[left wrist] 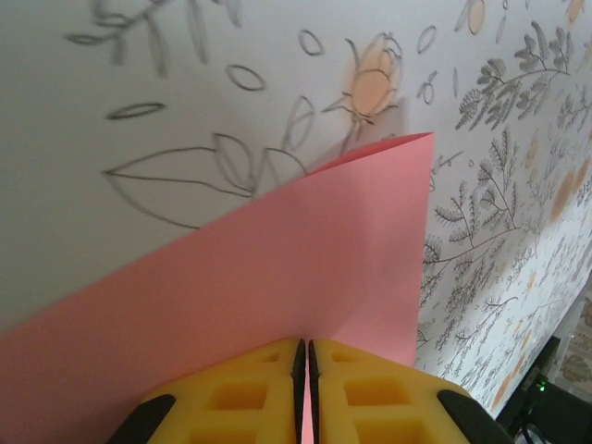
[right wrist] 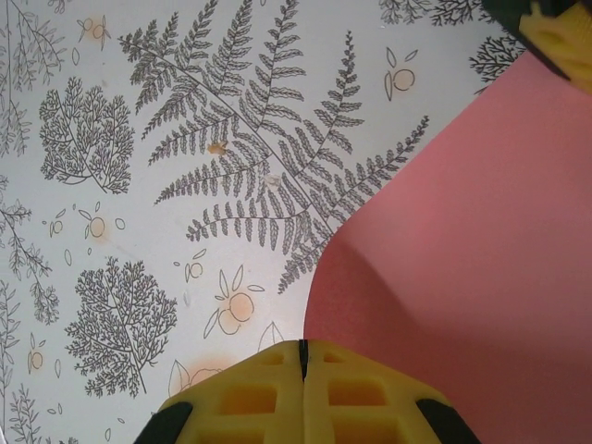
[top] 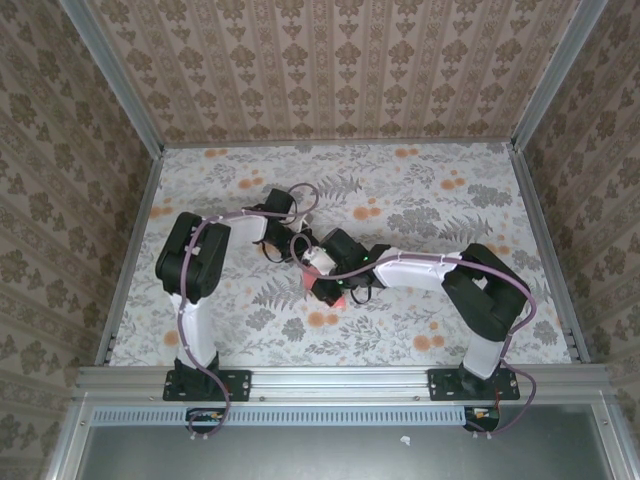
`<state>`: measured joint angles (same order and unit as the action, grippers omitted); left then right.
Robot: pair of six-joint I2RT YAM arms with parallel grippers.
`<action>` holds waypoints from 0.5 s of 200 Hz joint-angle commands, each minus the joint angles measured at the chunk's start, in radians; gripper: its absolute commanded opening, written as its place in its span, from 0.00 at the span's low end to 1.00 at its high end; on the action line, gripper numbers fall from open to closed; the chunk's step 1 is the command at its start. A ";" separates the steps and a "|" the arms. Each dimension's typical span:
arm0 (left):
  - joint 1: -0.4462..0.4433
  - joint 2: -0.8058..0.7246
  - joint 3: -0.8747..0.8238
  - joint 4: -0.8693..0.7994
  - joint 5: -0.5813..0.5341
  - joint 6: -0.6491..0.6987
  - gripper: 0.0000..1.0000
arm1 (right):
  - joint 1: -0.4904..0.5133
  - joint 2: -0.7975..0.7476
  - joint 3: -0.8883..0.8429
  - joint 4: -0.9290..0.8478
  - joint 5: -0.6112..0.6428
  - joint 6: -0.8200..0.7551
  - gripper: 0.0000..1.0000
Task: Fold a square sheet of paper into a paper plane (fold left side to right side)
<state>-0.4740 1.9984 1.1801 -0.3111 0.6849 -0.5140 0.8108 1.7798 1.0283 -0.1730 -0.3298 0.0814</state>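
Observation:
The square sheet of paper (top: 327, 290) is pink-red and lies bent between the two arms at mid-table. My left gripper (left wrist: 306, 340) is closing on it, with pink showing in the slit between the yellow fingers (left wrist: 250, 388), and the sheet (left wrist: 305, 250) rises away to a lifted corner. My right gripper (right wrist: 302, 342) is shut, with its tips at the sheet's curved edge (right wrist: 462, 240); I cannot tell whether it pinches the paper. The left gripper's yellow finger (right wrist: 560, 32) shows at the sheet's far corner. From above, the left gripper (top: 298, 258) and right gripper (top: 330, 280) sit close together. The paper plane is not yet folded.
The table (top: 430, 200) wears a white cloth printed with grey ferns and small orange flowers. Patterned walls (top: 330, 70) with metal rails close in the back and both sides. A dark part of the right arm with a green light (left wrist: 541, 384) stands near the left gripper.

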 commanded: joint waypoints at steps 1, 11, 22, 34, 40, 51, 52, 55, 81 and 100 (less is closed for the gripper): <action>-0.015 0.026 0.023 -0.048 -0.014 0.051 0.13 | -0.025 0.017 0.029 -0.049 -0.045 0.025 0.00; -0.018 0.033 0.024 -0.053 -0.016 0.059 0.12 | -0.038 0.019 0.034 -0.057 -0.048 0.030 0.00; -0.021 0.039 0.027 -0.059 -0.020 0.066 0.12 | -0.049 0.027 0.040 -0.068 -0.040 0.041 0.00; -0.024 0.044 0.029 -0.062 -0.021 0.072 0.11 | -0.063 0.038 0.050 -0.085 -0.040 0.044 0.00; -0.025 0.046 0.030 -0.063 -0.023 0.074 0.11 | -0.070 0.043 0.054 -0.093 -0.031 0.048 0.00; -0.026 0.049 0.031 -0.063 -0.024 0.076 0.10 | -0.079 0.050 0.056 -0.102 -0.026 0.050 0.00; -0.027 0.050 0.032 -0.062 -0.025 0.076 0.10 | -0.080 0.051 0.056 -0.103 -0.025 0.051 0.00; -0.028 0.051 0.033 -0.063 -0.025 0.076 0.10 | -0.082 0.051 0.058 -0.103 -0.021 0.055 0.00; -0.031 0.051 0.033 -0.065 -0.029 0.076 0.10 | -0.103 0.060 0.059 -0.111 0.001 0.072 0.00; -0.032 0.049 0.034 -0.065 -0.028 0.077 0.10 | -0.115 0.063 0.061 -0.109 0.021 0.088 0.00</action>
<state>-0.4946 2.0151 1.2041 -0.3309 0.6861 -0.4690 0.7097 1.8210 1.0653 -0.2462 -0.3439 0.1356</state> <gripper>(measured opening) 0.098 0.048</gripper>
